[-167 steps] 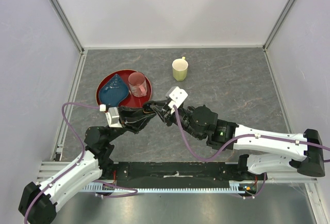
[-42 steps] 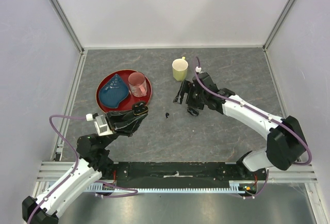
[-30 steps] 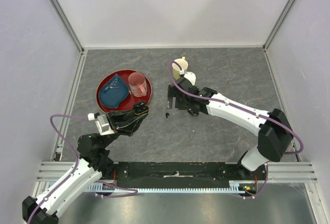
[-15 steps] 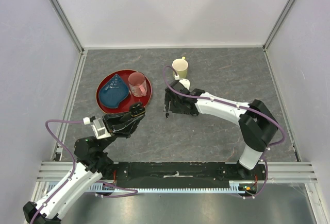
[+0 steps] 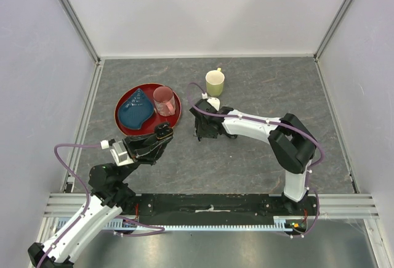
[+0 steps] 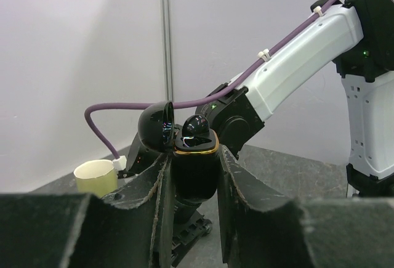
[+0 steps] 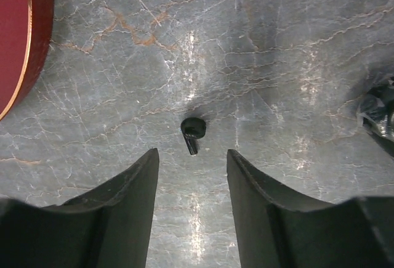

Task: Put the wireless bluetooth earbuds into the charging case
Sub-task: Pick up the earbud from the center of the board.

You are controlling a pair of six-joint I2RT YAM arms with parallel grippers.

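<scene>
Progress looks partial: left pincer (image 6: pixel 194 185) clamps the open glossy black gold-rimmed charging case (image 6: pixel 196 163), one black earbud (image 6: pixel 197 126) apparently seated, while right pincer (image 7: pixel 192 157) hangs wide over another tiny black stemmed earbud (image 7: pixel 192 131) lying on the grey marbled bench (image 7: pixel 277 64), ungrasped.

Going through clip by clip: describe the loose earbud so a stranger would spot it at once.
Find the red tray on the grey table; to its right, the right claw hangs open above the stone. The earbud lies just beyond its gap: a tiny black bean with a short stem, far smaller than the glossy case in the left claw.
</scene>
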